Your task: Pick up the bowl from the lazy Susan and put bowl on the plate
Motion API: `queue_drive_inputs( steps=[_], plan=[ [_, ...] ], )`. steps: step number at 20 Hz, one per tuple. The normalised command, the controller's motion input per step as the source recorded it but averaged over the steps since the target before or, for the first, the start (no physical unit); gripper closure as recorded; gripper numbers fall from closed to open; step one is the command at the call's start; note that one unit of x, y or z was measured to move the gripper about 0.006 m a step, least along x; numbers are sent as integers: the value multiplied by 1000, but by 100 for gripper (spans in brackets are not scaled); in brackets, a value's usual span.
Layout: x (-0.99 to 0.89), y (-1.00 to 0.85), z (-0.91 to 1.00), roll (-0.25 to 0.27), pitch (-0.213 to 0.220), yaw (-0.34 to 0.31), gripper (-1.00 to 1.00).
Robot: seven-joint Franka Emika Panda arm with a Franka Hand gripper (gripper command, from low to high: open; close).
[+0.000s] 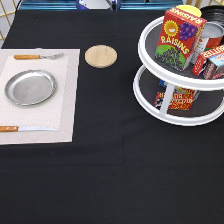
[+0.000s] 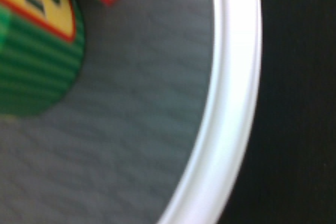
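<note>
The white two-tier lazy Susan (image 1: 146,98) stands at the exterior view's right, with boxes and cans on both dark grey shelves. The black bowl shows in the exterior view's top right corner. The silver metal plate (image 1: 30,87) lies bare on a pale placemat (image 1: 66,100) at the exterior view's left. The gripper is not in the exterior view. The wrist view looks from close by onto the lazy Susan's white rim (image 2: 225,130) and grey shelf surface (image 2: 135,140), with a green ribbed item (image 2: 37,65) on that shelf.
A red raisins box (image 1: 179,37), a can (image 1: 214,34) and other packages fill the top tier; a box (image 1: 181,98) stands on the lower tier. A pale wooden disc (image 1: 100,56) lies between placemat and turntable. A fork (image 1: 37,56) and knife (image 1: 25,128) flank the plate.
</note>
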Motion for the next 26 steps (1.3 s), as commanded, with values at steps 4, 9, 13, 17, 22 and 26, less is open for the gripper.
queue_drive_inputs(
  steps=[4,9,13,17,22,26],
  plan=[
    [429,0,-4,213,48,-4,-100],
    [297,11,-61,238,66,0,-100],
    [322,4,-68,225,75,-23,-100],
    [314,0,-140,238,94,-94,-100],
    [187,0,-163,222,94,-113,-100],
    [19,0,-54,161,78,-69,-100]
  ],
)
